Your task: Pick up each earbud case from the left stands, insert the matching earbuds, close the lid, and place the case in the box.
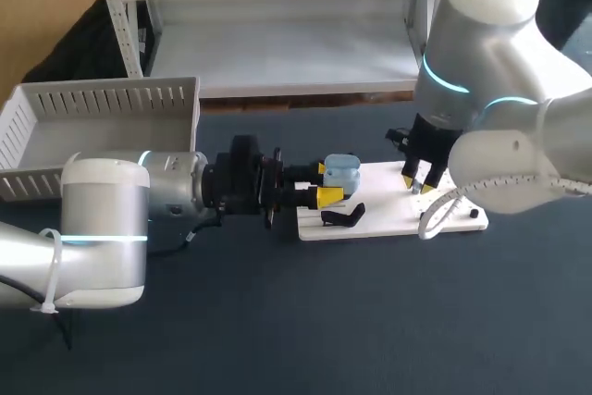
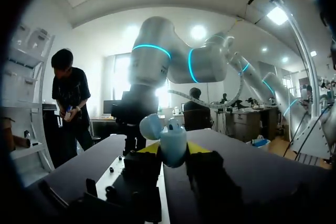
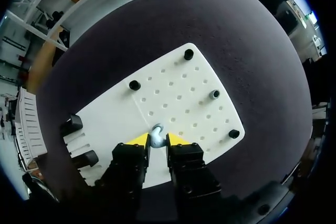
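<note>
Left fingers (image 1: 330,196) grip open case (image 1: 342,171) over board (image 1: 388,203); right fingers (image 3: 177,139) pinch earbud (image 3: 157,131) above board; insertion, closing, boxing remain.

Dark blue-grey cloth-covered table (image 1: 370,321), head view. At ten o'clock from its centre, by the far edge, stands a white slatted plastic box (image 1: 111,99). At three o'clock a flat white perforated rectangular board (image 1: 388,217) lies directly on the cloth; small black pegs (image 3: 135,85) stand near its corners.

One case (image 1: 340,173), one earbud (image 3: 156,136), one board (image 3: 184,93), one box (image 1: 102,99), two stands (image 3: 71,124).
</note>
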You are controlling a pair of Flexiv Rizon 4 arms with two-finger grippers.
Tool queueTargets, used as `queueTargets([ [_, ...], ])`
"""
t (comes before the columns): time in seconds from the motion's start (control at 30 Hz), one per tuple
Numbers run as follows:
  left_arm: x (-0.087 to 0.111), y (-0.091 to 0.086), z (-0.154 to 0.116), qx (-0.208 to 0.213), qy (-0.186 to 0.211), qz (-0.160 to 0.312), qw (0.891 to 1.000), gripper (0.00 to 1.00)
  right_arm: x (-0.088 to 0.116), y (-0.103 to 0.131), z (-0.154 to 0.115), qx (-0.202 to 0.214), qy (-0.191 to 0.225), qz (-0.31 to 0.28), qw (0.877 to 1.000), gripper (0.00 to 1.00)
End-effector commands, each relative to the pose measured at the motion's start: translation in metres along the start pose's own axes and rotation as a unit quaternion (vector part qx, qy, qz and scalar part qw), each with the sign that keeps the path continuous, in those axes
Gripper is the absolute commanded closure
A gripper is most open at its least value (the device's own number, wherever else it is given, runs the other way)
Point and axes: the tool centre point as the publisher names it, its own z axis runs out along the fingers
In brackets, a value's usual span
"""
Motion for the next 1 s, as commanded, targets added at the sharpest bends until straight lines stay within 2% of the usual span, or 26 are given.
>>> queueTargets([
  [0.03, 0.001, 0.001, 0.0, 0.0, -0.001, 0.001, 1.0, 1.0, 0.0, 0.0, -0.005, 0.0, 0.001, -0.002, 1.0, 1.0],
  [0.43, 0.001, 0.001, 0.0, 0.0, -0.001, 0.001, 1.0, 1.0, 0.004, -0.015, -0.053, -0.024, -0.011, -0.005, 1.0, 1.0],
  [0.67, 0.001, 0.001, 0.0, 0.0, -0.001, 0.001, 1.0, 1.0, 0.007, -0.024, -0.1, -0.031, -0.021, -0.034, 0.999, 1.0],
  [0.83, 0.001, 0.001, 0.0, 0.0, -0.001, 0.001, 1.0, 1.0, 0.023, -0.023, -0.142, -0.018, 0.012, -0.084, 0.996, 1.0],
  [1.0, 0.001, 0.001, 0.0, 0.0, -0.001, 0.001, 1.0, 1.0, 0.047, -0.015, -0.188, -0.038, 0.038, -0.147, 0.988, 1.0],
])
